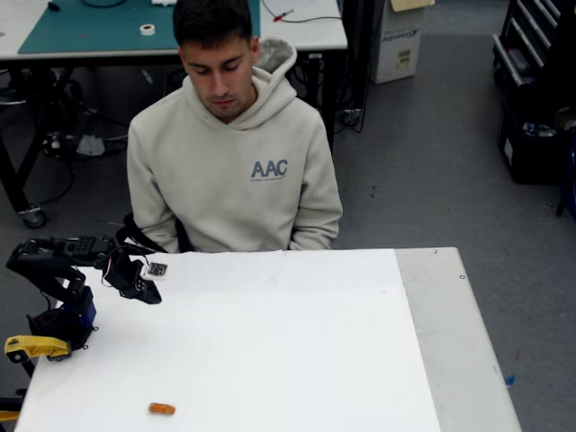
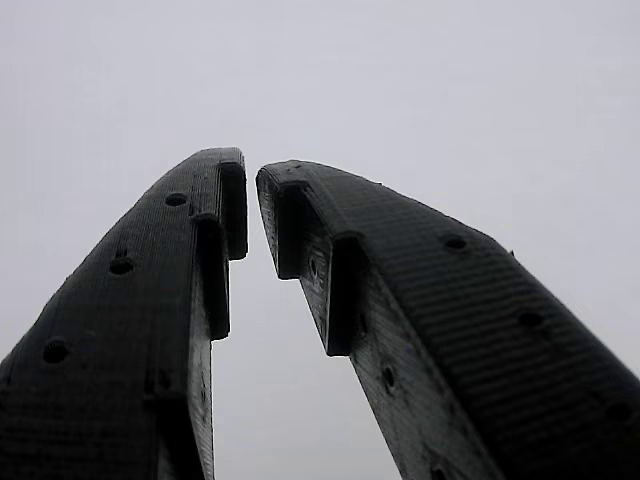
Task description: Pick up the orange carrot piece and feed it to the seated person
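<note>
My gripper [image 1: 151, 293] sits over the table's [image 1: 297, 351] far-left corner in the fixed view, arm folded low, tips aimed down-right toward the white top. Nothing in my grip.

Wrist view: my gripper [image 2: 250, 200] seen close, two black fingers [image 2: 130, 330] against plain pale surface. Tips nearly together, thin gap at the tips, widening toward the base. Not clamped on anything; gap is bare.

Orange carrot piece [image 1: 162, 409]: lying flat on the table, well apart from my tips, toward the near edge in the fixed view, roughly straight below my tips in the pic. Lies lengthwise left-right. Nothing touching it.

Seated person [image 1: 232, 153]: at the far side of the table, beyond my tips and to their right in the fixed view. Beige hoodie w/ "AAC" on chest, head tilted down, looking toward the tabletop.

Small white tag w/ dark square print [image 1: 157, 268] is mounted on my gripper. Yellow clamp [image 1: 32, 346] at my base, left table edge.
</note>
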### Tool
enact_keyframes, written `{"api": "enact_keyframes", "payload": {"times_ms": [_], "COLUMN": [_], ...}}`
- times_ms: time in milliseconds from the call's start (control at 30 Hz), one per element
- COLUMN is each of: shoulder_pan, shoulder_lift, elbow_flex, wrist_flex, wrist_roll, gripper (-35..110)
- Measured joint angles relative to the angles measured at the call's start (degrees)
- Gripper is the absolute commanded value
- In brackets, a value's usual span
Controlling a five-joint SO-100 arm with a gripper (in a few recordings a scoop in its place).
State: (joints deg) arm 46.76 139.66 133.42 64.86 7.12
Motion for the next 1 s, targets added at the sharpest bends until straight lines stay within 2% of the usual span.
{"api": "enact_keyframes", "payload": {"times_ms": [200,500,1000], "shoulder_pan": [3.4,7.6,22.8], "shoulder_lift": [-4.3,-14.1,-29.1], "elbow_flex": [-1.1,-11.4,-21.9], "wrist_flex": [0.0,0.0,0.0], "wrist_roll": [0.0,-0.7,-21.4], "gripper": [-2,-2,-2]}}
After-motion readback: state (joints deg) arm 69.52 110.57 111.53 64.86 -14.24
